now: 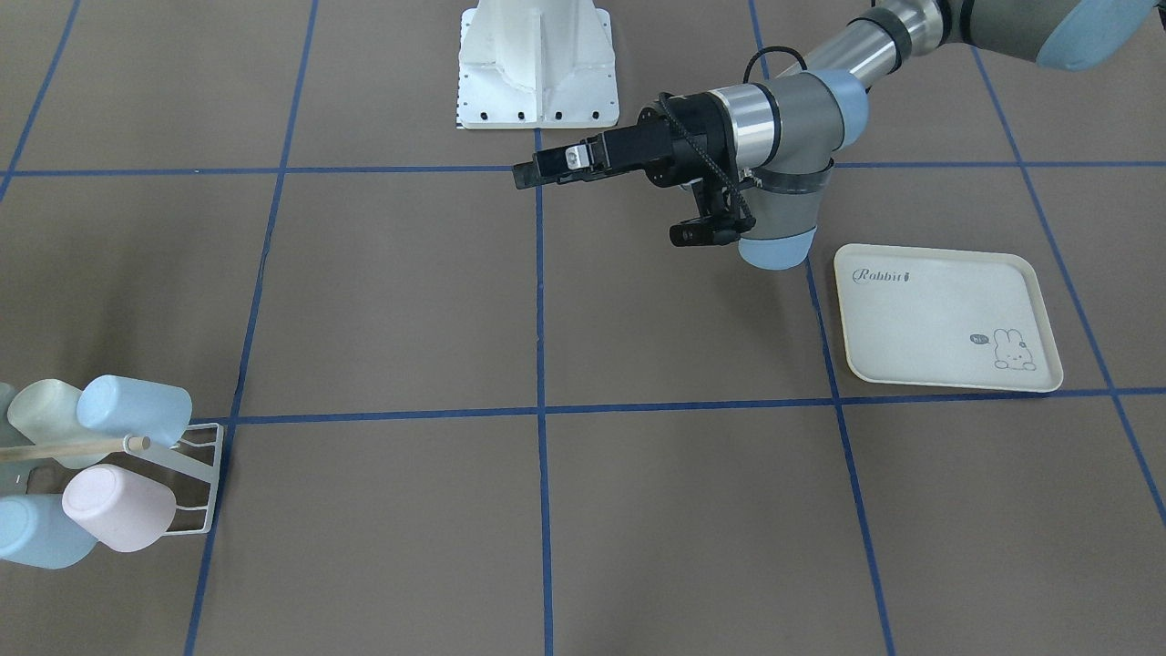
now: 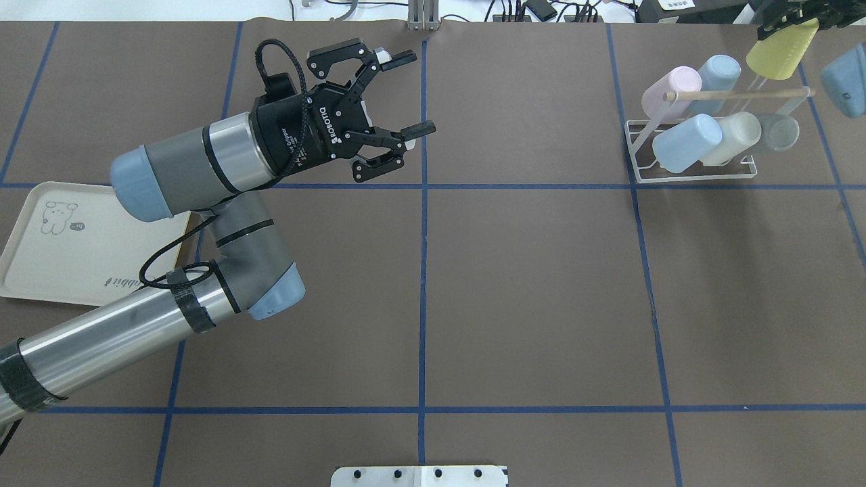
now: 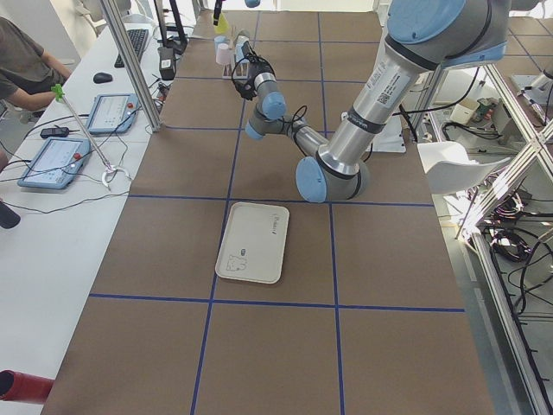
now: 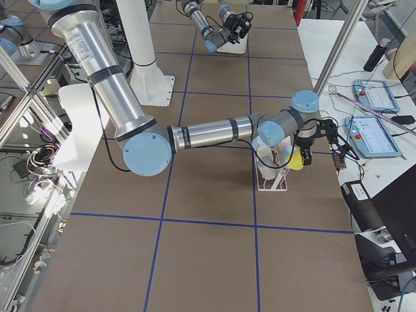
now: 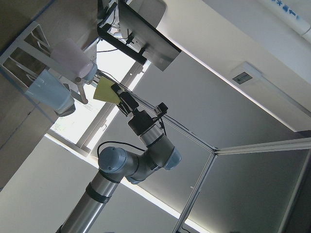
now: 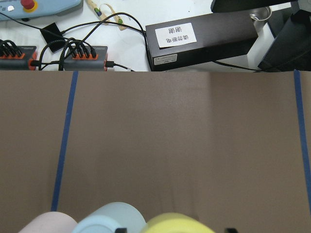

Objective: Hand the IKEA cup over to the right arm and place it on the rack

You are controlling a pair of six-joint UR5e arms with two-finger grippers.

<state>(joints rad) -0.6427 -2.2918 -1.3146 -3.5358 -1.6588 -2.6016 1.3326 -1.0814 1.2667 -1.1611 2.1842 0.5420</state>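
Note:
The yellow IKEA cup hangs tilted just above and behind the far end of the rack. My right gripper is shut on it. The right wrist view shows only the cup's rim at the bottom edge. The white wire rack with its wooden rod carries pink, blue, cream and grey cups. My left gripper is open and empty, held above the table's middle and pointing toward the rack. In the left wrist view the yellow cup shows beside the rack.
A cream rabbit tray lies on the table under my left arm's elbow. The white robot base stands at the table's edge. Blue tape lines grid the brown table. A side bench with tablets and a seated person run along the far edge.

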